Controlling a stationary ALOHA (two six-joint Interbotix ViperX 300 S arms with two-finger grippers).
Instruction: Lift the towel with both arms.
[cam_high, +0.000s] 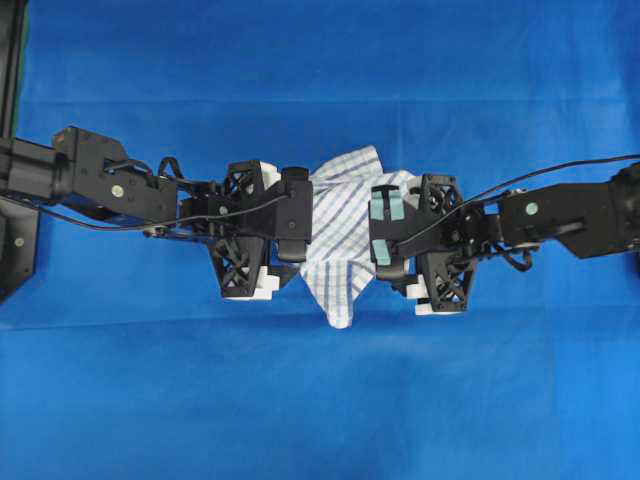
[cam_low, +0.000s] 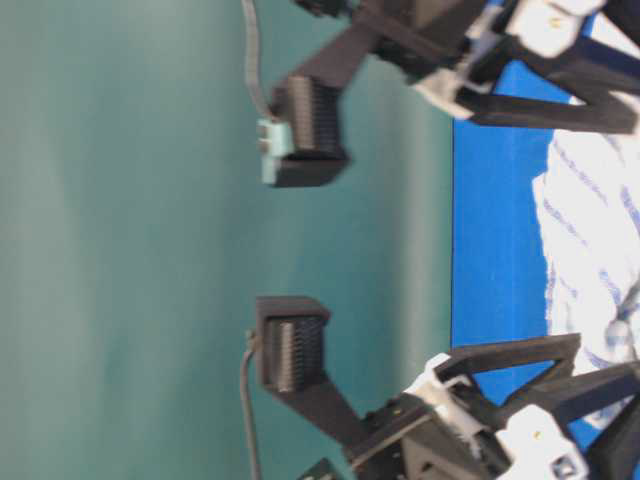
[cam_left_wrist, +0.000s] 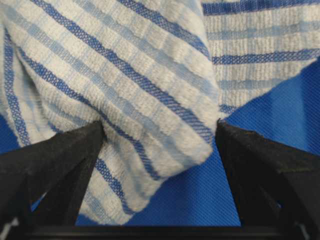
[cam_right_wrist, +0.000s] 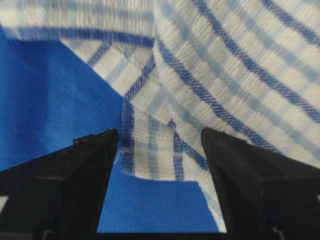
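The towel (cam_high: 342, 235), white with blue and grey checks, lies rumpled on the blue cloth in the middle of the overhead view. My left gripper (cam_high: 290, 232) is at its left edge and my right gripper (cam_high: 392, 238), with teal patches, is at its right edge. In the left wrist view the gripper (cam_left_wrist: 160, 132) is open, with a folded towel edge (cam_left_wrist: 150, 100) between the black fingers (cam_left_wrist: 60, 160). In the right wrist view the gripper (cam_right_wrist: 160, 137) is open, with a towel corner (cam_right_wrist: 150, 145) between its fingers (cam_right_wrist: 245, 170). The towel also shows in the table-level view (cam_low: 590, 220).
The plain blue cloth surface (cam_high: 320, 400) covers the table all round the towel. A black frame (cam_high: 10, 150) stands at the far left edge. Cables (cam_high: 560, 172) run along both arms. A teal wall (cam_low: 130, 250) fills the table-level view.
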